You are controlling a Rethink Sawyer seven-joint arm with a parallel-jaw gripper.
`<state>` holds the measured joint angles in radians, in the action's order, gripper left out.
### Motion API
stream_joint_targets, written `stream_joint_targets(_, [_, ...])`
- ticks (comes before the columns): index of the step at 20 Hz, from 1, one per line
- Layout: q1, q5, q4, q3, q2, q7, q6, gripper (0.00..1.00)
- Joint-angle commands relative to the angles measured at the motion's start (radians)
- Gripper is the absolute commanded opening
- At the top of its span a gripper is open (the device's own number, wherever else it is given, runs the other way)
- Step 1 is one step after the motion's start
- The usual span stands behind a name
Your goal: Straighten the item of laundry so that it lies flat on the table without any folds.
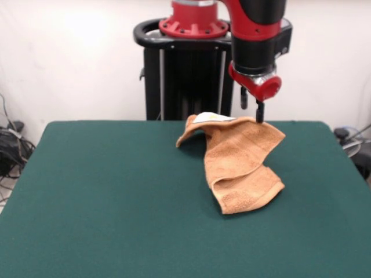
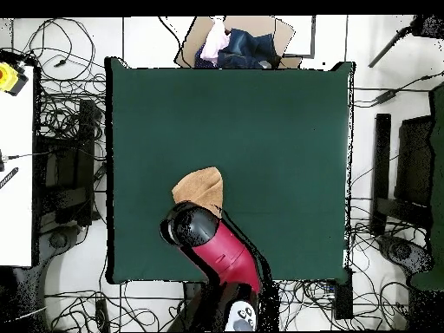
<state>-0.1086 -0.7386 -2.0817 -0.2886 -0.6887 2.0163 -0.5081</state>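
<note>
Terry cloth: the orange-tan towel (image 1: pixel 243 165) has one raised edge and drapes down onto the green felt counter (image 1: pixel 104 197); its lower end rests folded on the felt, so it is far from flat.
Claw: the claw (image 1: pixel 259 113) stands at the towel's top edge, on the pedestal's side of the cloth. It appears open at that edge, though the tips are too thin to read clearly.
Label: a white patch (image 1: pixel 213 117) shows at the raised edge, beside the claw.
Step in hand: working at an edge to draw the folds out, as I judge it.
Doing it well: take a grip on the edge, pull away from the folded lower end so the cloth unrolls, then lower it gently; rushing may fold it again.
Front view gives: the towel's height, its drape and its curled fold.
Overhead view gives: the towel (image 2: pixel 201 189) lies towards the pedestal side of the counter (image 2: pixel 277 130), partly hidden under the arm (image 2: pixel 217 247); the claw itself is covered there.
</note>
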Motion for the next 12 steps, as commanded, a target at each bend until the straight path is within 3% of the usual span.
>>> stream_joint_targets(1, [-0.015, -0.050, -0.005, 0.061, 0.034, 0.308, 0.014, 1.00])
stream_joint_targets(12, [-0.019, -0.088, -0.049, 0.101, 0.046, 0.295, 0.105, 1.00])
